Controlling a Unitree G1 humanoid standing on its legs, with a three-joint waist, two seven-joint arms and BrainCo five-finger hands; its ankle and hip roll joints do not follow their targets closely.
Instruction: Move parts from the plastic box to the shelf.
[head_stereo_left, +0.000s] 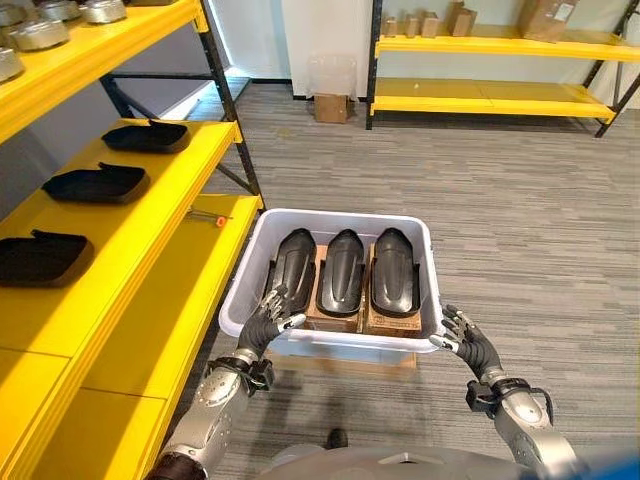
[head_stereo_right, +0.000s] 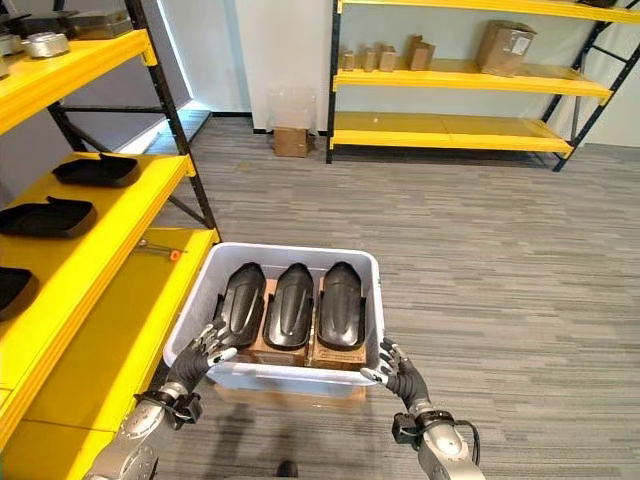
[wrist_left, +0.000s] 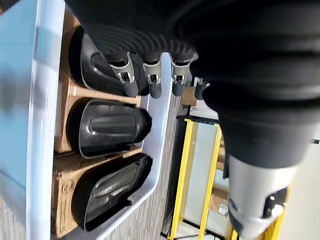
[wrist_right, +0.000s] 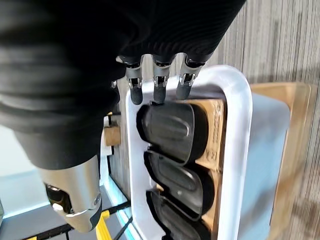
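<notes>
— Looking into the plastic box (head_stereo_left: 250, 262), what do you make of the parts?

— Three black parts (head_stereo_left: 343, 270) lie side by side in it, resting on brown cardboard blocks (head_stereo_left: 392, 321). They look like hard moulded shells, smooth and a little glossy, so I judge them stiff, fairly light and likely slippery under my fingers.

— Which way do they run?

— Each one's long axis runs from me towards the far wall of the box. The narrow rounded end points away from me, the broader end sits at the near wall.

— And your hands?

— My left hand (head_stereo_left: 268, 322) is at the box's near left corner, fingers (wrist_left: 129, 84) loosely spread above the leftmost part (head_stereo_left: 293, 267), holding nothing. My right hand (head_stereo_left: 464, 340) hovers by the near right corner, fingers relaxed and empty too.

— Where would you take hold?

— Across the width near the middle, thumb on one long edge and fingers on the other, since the raised rims offer purchase. Similar black parts (head_stereo_left: 97, 182) already sit on the yellow shelf (head_stereo_left: 150, 235) to my left.
</notes>
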